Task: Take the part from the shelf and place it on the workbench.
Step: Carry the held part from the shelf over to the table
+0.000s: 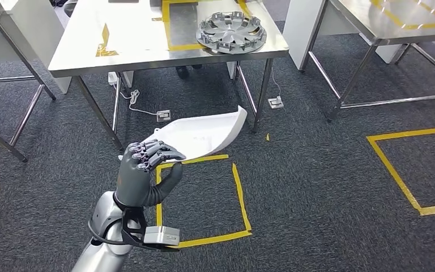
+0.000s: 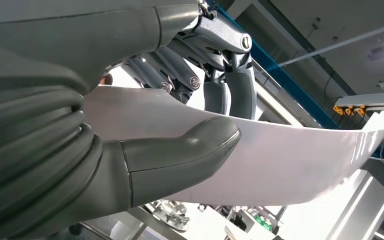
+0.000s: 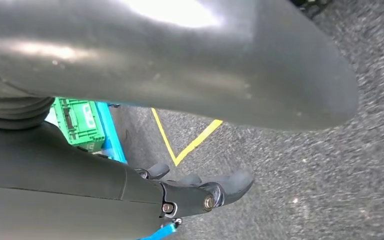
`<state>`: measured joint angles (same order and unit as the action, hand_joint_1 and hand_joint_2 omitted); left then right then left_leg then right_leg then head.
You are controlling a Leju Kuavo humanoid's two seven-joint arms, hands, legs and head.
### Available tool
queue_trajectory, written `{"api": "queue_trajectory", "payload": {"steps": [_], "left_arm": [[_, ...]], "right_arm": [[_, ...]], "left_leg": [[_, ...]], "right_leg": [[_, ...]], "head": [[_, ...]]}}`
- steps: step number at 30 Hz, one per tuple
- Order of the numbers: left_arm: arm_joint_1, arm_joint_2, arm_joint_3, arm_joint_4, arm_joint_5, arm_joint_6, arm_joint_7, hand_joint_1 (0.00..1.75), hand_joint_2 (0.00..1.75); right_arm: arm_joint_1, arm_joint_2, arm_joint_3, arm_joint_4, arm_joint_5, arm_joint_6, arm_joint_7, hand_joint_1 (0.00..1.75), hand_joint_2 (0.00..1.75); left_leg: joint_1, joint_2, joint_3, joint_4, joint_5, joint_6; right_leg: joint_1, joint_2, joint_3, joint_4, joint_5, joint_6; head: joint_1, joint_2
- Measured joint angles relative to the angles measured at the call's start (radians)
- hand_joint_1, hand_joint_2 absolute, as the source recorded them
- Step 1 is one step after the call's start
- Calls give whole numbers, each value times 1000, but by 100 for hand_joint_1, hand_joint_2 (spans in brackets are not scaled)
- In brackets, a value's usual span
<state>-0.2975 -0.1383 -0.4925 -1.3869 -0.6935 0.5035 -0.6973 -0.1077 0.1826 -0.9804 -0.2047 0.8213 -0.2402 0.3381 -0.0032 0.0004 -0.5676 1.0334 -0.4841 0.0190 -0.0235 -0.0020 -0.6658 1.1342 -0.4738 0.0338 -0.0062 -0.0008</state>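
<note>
in left hand (image 1: 145,175), curved white part (image 1: 201,134)

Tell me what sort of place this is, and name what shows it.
Probably a factory-style workshop or robot test area. Steel workbenches stand on grey carpet with yellow tape squares marking positions, a wheel cover lies on one bench, and the left hand holds a white moulded part.

High head view; close wrist views
</note>
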Motion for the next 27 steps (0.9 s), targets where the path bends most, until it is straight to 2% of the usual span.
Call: {"api": "queue_trajectory", "payload": {"steps": [1,2,5,7,8,10,11,12,13,15,16,17,20,22,24,26,27], "left_arm": [[-1,0,0,0,0,0,0,175,175],[-1,0,0,0,0,-1,0,175,175],[-1,0,1,-1,0,-1,0,175,175],[-2,1,4,-2,0,-1,0,175,175],[-2,1,6,-2,0,-1,0,175,175],[0,4,8,-1,0,-1,0,175,175],[2,5,9,0,0,-1,0,175,175],[3,6,9,2,0,-1,0,175,175],[3,7,9,2,0,-1,0,175,175],[2,8,10,3,0,-1,0,175,175],[2,8,11,3,0,-1,0,175,175],[1,9,12,2,-1,-1,0,175,175],[0,11,15,2,-7,1,3,175,175],[-4,12,16,1,-10,2,4,175,175],[-10,12,17,1,-10,-1,5,175,175],[-13,12,17,6,-10,-7,5,175,175],[-13,12,17,10,-10,-11,5,175,175]], "right_arm": [[-1,0,0,0,0,0,-1,0,0],[-2,0,0,0,1,0,-3,0,0],[-2,1,0,0,1,1,-5,0,0],[-3,3,0,0,2,1,-4,0,0],[-3,3,0,0,2,1,-4,0,0],[-2,3,0,0,2,1,-5,0,0],[-2,3,0,0,2,1,-5,0,0],[-1,3,0,0,2,1,-4,0,0],[-1,3,0,0,1,2,-4,0,0],[-1,4,0,0,0,3,-3,0,0],[-2,4,0,0,-1,4,-4,0,0],[-2,4,0,0,-1,4,-5,0,0],[-1,4,0,0,2,6,-4,0,0],[-2,5,0,0,4,7,2,0,0],[-2,5,0,0,4,8,2,0,0],[1,5,0,0,2,6,0,0,0],[4,5,-1,0,2,6,0,0,0]], "left_leg": [[-2,0,3,3,-6,-5],[-4,1,4,5,-11,-10],[-5,1,10,2,-19,-26],[-3,1,-3,39,-41,-38],[-1,1,-27,87,-63,-43],[2,0,-102,221,-111,-50],[4,0,-135,270,-118,-52],[5,0,-151,282,-104,-52],[6,0,-147,254,-71,-52],[6,-1,-97,126,13,-46],[4,-2,-70,66,35,-42],[2,-3,-52,25,41,-36],[0,-9,-33,-11,22,-9],[1,-9,-9,-18,16,6],[0,-7,11,-19,6,15],[-3,-7,26,-18,-9,17],[-3,-7,36,-18,-18,16]], "right_leg": [[2,-4,24,-51,19,-5],[4,-6,38,-77,23,-10],[5,-3,46,-87,17,-27],[0,-1,56,-92,14,-40],[-1,-1,61,-93,11,-46],[-1,0,69,-93,3,-52],[-1,2,73,-93,0,-52],[-1,4,78,-93,-5,-51],[-1,6,85,-93,-9,-49],[-2,10,101,-93,-21,-42],[-1,12,105,-92,-26,-37],[-1,13,108,-95,-32,-30],[-1,12,113,-90,-23,-7],[-3,9,101,-53,-32,2],[-2,7,43,42,-69,7],[-1,7,-39,144,-106,10],[-1,7,-67,161,-109,10]], "head": [[0,0],[-1,0],[-1,0],[-4,0],[-6,0],[-7,0],[-7,0],[-7,0],[-7,0],[-7,0],[-7,0],[-7,0],[-5,0],[-2,0],[-1,0],[1,0],[1,0]]}}
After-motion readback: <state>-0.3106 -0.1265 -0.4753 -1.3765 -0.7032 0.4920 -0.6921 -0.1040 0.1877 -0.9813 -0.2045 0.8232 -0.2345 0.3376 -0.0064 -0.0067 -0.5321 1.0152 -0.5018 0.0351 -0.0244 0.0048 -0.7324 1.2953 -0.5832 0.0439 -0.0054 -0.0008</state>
